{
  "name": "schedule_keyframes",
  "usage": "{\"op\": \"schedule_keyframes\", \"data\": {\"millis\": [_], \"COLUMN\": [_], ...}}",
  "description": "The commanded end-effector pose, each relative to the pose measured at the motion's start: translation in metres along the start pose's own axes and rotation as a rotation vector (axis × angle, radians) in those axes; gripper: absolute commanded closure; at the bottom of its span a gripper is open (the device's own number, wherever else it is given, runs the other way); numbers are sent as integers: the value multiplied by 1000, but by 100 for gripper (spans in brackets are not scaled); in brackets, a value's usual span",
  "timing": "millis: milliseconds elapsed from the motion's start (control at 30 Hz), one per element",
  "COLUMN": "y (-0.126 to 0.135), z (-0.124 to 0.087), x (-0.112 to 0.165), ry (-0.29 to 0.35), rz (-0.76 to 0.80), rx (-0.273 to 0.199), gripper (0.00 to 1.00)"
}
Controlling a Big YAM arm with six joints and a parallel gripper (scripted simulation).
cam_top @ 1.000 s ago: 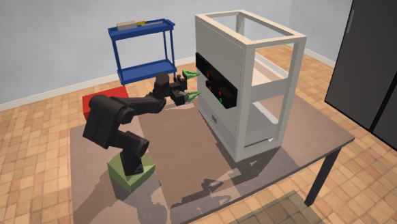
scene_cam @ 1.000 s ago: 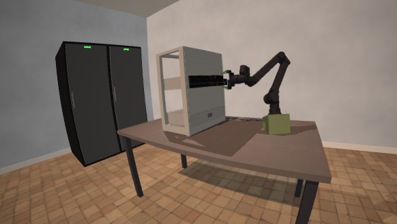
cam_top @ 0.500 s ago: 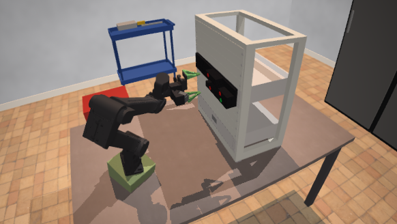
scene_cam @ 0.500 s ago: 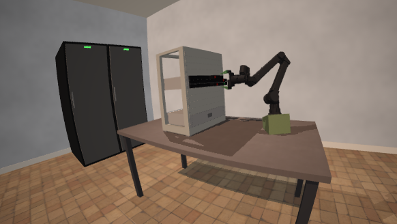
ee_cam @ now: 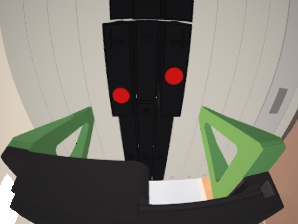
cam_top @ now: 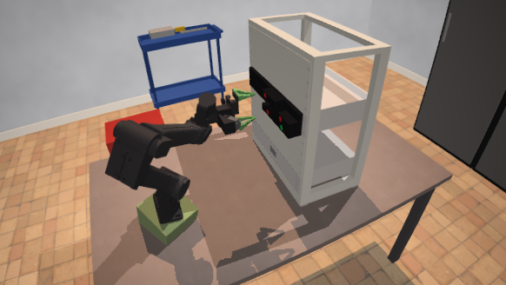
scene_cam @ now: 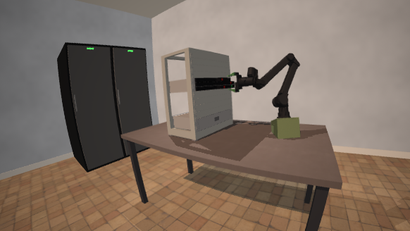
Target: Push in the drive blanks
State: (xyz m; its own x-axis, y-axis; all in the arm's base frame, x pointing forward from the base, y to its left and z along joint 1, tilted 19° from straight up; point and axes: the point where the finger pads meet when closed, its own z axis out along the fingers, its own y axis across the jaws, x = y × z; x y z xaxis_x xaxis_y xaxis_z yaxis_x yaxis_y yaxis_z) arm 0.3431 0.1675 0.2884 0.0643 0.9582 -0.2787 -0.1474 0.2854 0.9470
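Rack (cam_top: 318, 87) (scene_cam: 191, 105) (ee_cam: 65, 60) stands upright on the table (cam_top: 235, 182) (scene_cam: 282, 158), and I use it as the landmark. Black drive bay (cam_top: 256, 80) (scene_cam: 208, 84) (ee_cam: 150, 9) runs across the rack's front, well above its foot. Some drive blanks stick out of it, two with round red stickers clear in the wrist view: one red-stickered blank (ee_cam: 117, 65) on the picture's left, another red-stickered blank (ee_cam: 176, 50) on its right, a plain dark blank (ee_cam: 146, 65) between them. Top view shows three red marks and one green mark (cam_top: 282, 128) on the bay; exact count of protruding blanks, cannot tell.

Gripper (cam_top: 255, 105) (scene_cam: 231, 83) (ee_cam: 146, 112) is at the rack's front, pointing at the bay. Green fingers spread wide, nothing pinched. In the wrist view the column of blanks shows in the space between the fingers, one finger to each side, stickered pair a bit farther up the picture than the tips. Tips are near the rack's front; contact, cannot tell.

Arm (cam_top: 174, 135) (scene_cam: 275, 75) reaches to the rack from a green block (cam_top: 145, 213) (scene_cam: 289, 128) out in front of it. Blue cart (cam_top: 183, 40) and red box (cam_top: 135, 126) are left of the rack in the top view, black cabinets (cam_top: 452, 65) (scene_cam: 89, 105) right of it
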Motion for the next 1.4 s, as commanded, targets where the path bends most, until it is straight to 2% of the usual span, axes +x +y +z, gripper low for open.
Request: {"op": "schedule_keyframes", "data": {"millis": [0, 67, 100, 133, 233, 433, 533, 733, 800, 867, 1033, 1100, 1367], "y": [0, 0, 10, 0, -2, -7, 3, -12, 6, 8, 8, 3, 5], "z": [2, 2, 6, 2, 1, 0, 4, -1, 5, 5, 5, 7, 6], "x": [-7, -7, -10, -12, -24, -61, -85, -106, -120, -128, -138, -137, -132], "ry": [-11, -11, -17, -11, -10, -10, -17, -9, -20, -21, -22, -17, -3], "rz": [12, 12, 26, 12, 12, 12, 24, 13, 26, 26, 24, 21, 21], "rx": [1, 1, -12, 1, 2, 3, -15, 4, -27, -31, -32, -20, -24], "gripper": [0, 0, 0, 0, 0, 0, 0, 0, 0, 0, 0, 0, 0]}}
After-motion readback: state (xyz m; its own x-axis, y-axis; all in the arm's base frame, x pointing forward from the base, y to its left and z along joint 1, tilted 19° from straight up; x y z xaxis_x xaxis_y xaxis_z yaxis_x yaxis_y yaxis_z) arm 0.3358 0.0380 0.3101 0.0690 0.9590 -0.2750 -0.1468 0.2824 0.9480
